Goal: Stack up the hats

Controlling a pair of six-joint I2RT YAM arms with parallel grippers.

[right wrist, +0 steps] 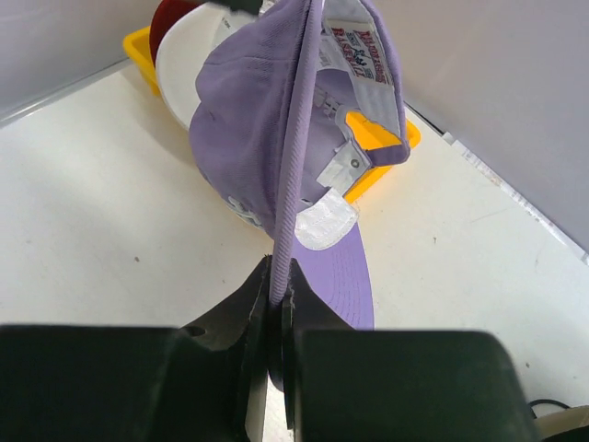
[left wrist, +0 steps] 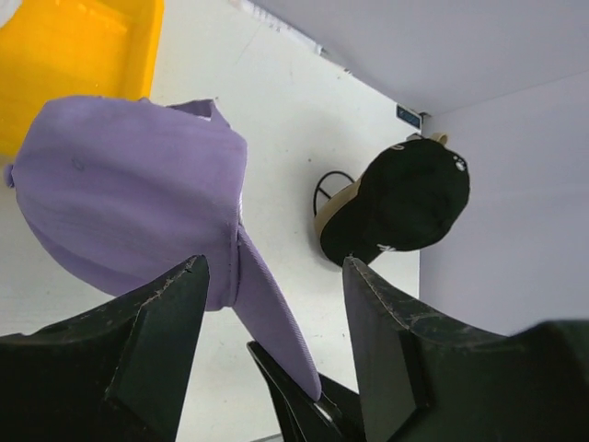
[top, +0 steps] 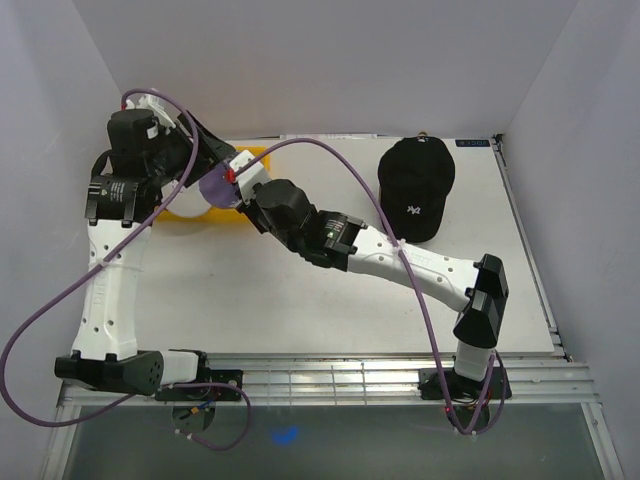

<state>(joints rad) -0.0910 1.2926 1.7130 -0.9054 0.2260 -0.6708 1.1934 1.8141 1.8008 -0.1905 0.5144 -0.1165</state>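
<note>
The lavender cap [right wrist: 239, 138] hung by its brim beside the white cap [right wrist: 175, 74]; the black cap [top: 417, 185] sat over the tan cap [left wrist: 331, 216].

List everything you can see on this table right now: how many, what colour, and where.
lavender cap: one, lavender, hanging by its brim from the right gripper, in front of the yellow tray
white cap: one, white, in the tray behind the lavender cap
dark red cap: one, dark red, in the tray beyond the white cap
black cap: one, black with white logo, far right of the table
tan cap: one, tan, only an edge showing under the black cap
yellow tray: one, yellow, far left
table: one, white
cables: purple, looping off both arms
left gripper: one, black, open, the lavender brim between its fingers
right gripper: one, black, shut on the lavender brim
</note>
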